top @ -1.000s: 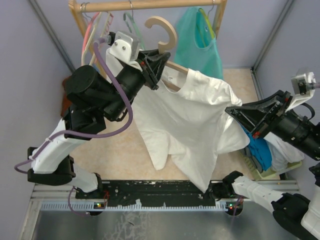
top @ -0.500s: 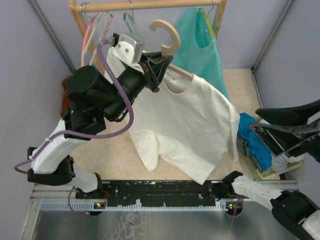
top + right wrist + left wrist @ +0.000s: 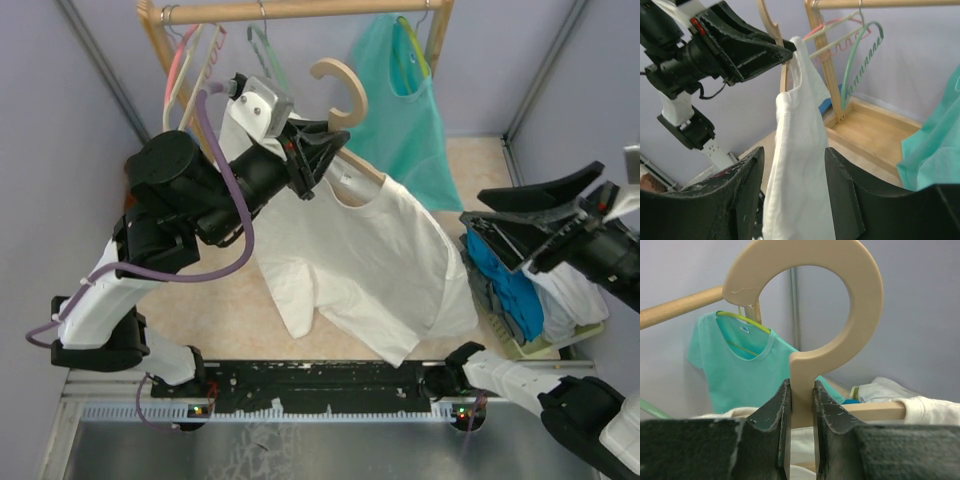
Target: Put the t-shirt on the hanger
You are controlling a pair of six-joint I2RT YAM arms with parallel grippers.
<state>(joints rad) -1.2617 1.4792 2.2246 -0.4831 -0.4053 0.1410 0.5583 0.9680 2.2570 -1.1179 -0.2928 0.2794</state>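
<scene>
Fabric of the t-shirt (image 3: 375,250) looks limp, light: grip a shoulder; left claw (image 3: 801,395) pinches the hanger (image 3: 801,365), right claw (image 3: 792,160) gapes.

Bright, soft and even — only faint shadows; sharp from above, blurred in the near foreground of both wrist views.
</scene>
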